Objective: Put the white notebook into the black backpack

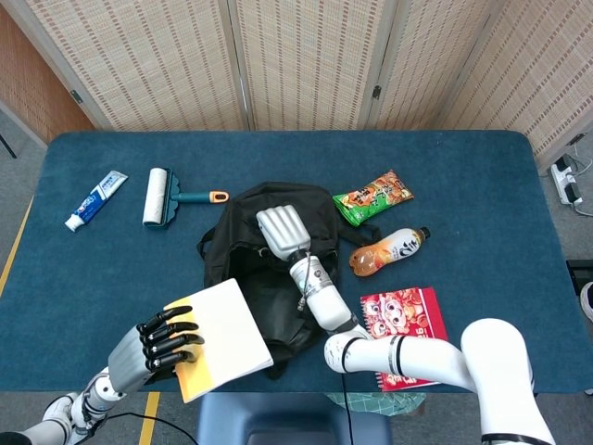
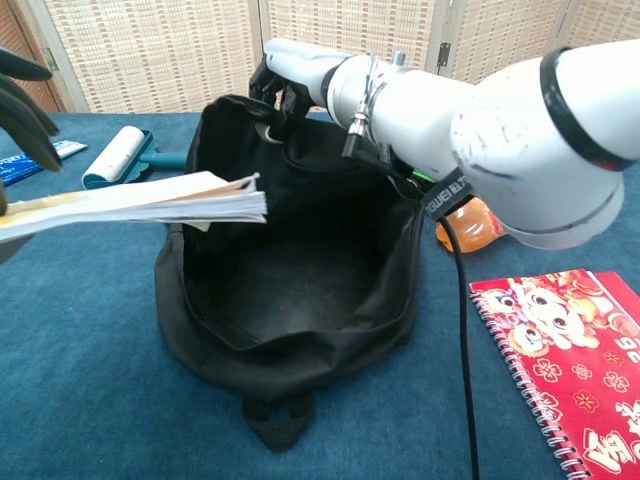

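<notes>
The white notebook (image 1: pixel 220 337) (image 2: pixel 150 200) is held flat in the air by my left hand (image 1: pixel 159 345) (image 2: pixel 22 95), which grips its near-left edge. Its far end hangs over the left rim of the black backpack (image 1: pixel 269 278) (image 2: pixel 290 290). My right hand (image 1: pixel 282 231) (image 2: pixel 295 70) grips the backpack's upper flap and holds it lifted, so the mouth gapes wide toward me. The dark inside shows in the chest view and holds nothing visible.
A red spiral notebook (image 1: pixel 408 324) (image 2: pixel 560 350) lies right of the backpack. An orange drink bottle (image 1: pixel 387 251) and a snack bag (image 1: pixel 372 196) lie behind it. A lint roller (image 1: pixel 159 197) (image 2: pixel 118 158) and a toothpaste tube (image 1: pixel 95 199) lie at the far left.
</notes>
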### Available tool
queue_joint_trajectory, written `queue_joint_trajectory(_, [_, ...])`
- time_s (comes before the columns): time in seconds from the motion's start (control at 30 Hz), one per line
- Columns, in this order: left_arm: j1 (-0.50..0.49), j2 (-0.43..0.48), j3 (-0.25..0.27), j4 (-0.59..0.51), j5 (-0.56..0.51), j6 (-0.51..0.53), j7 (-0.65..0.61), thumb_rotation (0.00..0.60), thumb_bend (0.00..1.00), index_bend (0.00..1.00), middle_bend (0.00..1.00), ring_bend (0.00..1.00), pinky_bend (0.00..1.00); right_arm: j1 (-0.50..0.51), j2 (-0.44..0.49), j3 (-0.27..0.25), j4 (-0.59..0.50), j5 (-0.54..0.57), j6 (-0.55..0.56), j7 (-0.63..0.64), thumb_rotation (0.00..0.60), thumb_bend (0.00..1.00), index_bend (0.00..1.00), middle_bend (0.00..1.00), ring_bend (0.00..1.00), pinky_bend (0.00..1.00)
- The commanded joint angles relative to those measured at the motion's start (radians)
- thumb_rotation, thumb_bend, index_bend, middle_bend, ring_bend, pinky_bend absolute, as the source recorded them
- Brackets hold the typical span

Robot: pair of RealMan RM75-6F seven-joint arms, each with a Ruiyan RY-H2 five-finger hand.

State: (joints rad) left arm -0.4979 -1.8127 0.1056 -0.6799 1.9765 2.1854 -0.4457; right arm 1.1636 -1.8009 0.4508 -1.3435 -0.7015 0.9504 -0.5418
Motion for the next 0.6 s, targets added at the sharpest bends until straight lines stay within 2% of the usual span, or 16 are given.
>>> queue_joint_trajectory(0.03, [-0.015,-0.007,0.004,-0.016,0.013,-0.014,0.013,0.600,0.57,0.73,0.51,0.41,0.28,0.006,-0.003,0.007,0.003,-0.002,0.006,0.011,0.600,0.76,0.80,0.48,0.39,0.31])
queue_joint_trajectory(0.3, [-0.049,-0.064,0.002,0.001,0.014,-0.088,0.015,0.600,0.57,0.73,0.51,0.42,0.28,0.002,0.008,0.014,-0.023,-0.034,0.013,0.066,0.600,0.76,0.80,0.48,0.40,0.31])
queue_joint_trajectory(0.6, [-0.086,-0.147,-0.032,0.079,-0.026,-0.148,0.007,0.600,0.57,0.73,0.51,0.42,0.28,-0.004,0.027,0.010,-0.063,-0.066,0.020,0.101,0.600,0.77,0.80,0.49,0.40,0.31])
